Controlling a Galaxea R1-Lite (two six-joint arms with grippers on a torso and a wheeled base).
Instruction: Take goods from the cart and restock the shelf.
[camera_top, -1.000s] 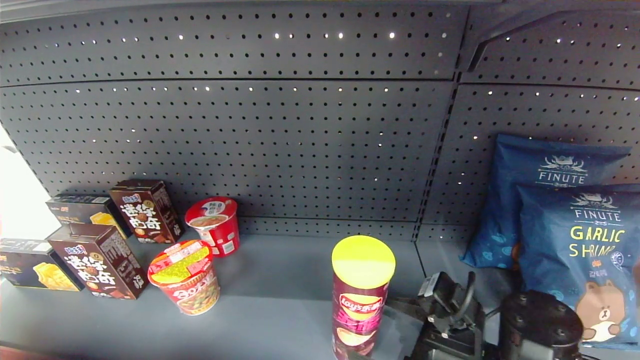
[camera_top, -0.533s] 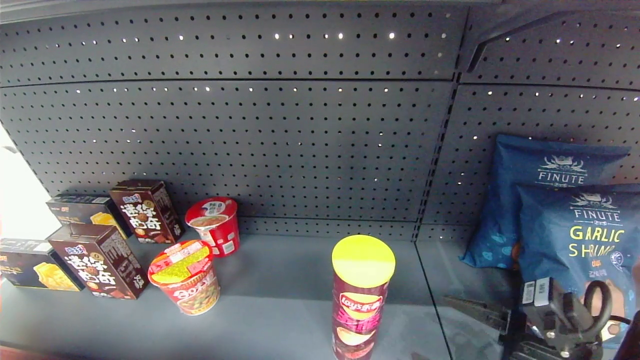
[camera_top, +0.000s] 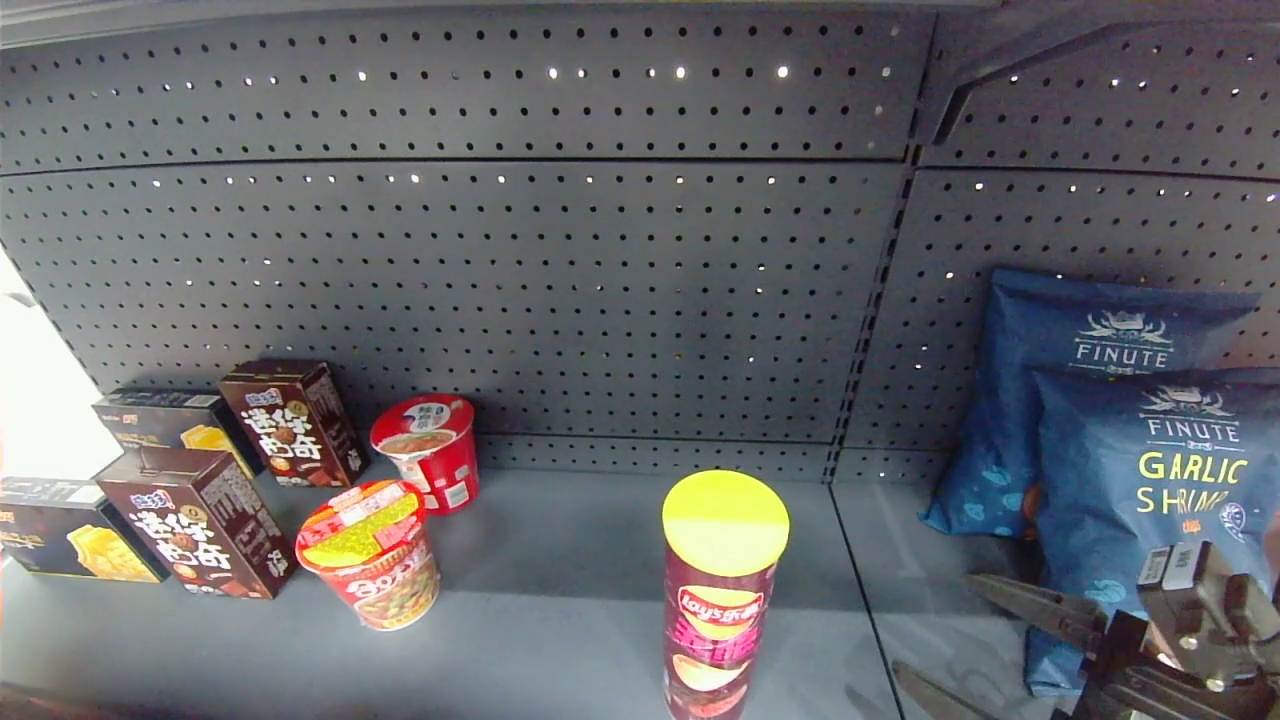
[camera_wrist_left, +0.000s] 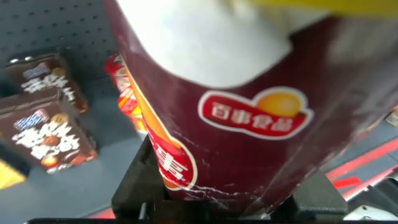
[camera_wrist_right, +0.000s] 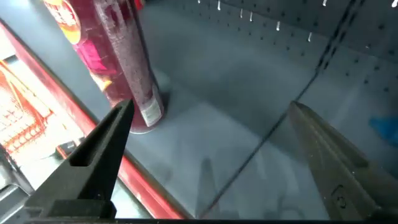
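Grey shelf (camera_top: 560, 640). Blue bags (camera_top: 1150, 470) lean at its right end; right tool (camera_top: 932, 624) beside them, wide open, empty. Chip canister (camera_top: 722, 590) upright near front edge, mid-shelf. Left tool (camera_wrist_left: 229, 194) clamped on second canister (camera_wrist_left: 249, 112), near its middle.

Shelf (camera_top: 560, 560): grey deck, pegboard back panel (camera_top: 600, 300), red front edge (camera_wrist_right: 155, 180). Seam (camera_top: 855, 580) splits the deck into two bays.

Left bay, far left: 2 brown boxes (camera_top: 295, 420) (camera_top: 205, 520) upright, one behind the other. 2 dark boxes w/ yellow picture (camera_top: 165, 420) (camera_top: 70, 525) just beside them, further left. Next along: 2 red noodle cups, rear (camera_top: 430, 465) and front (camera_top: 370, 555), near each other.

Chip can (camera_top: 722, 600), yellow lid, upright near front edge, well apart from the cups.

Right bay: 2 blue snack bags upright, rear (camera_top: 1060, 390) by back panel, front (camera_top: 1150, 480) overlapping it.
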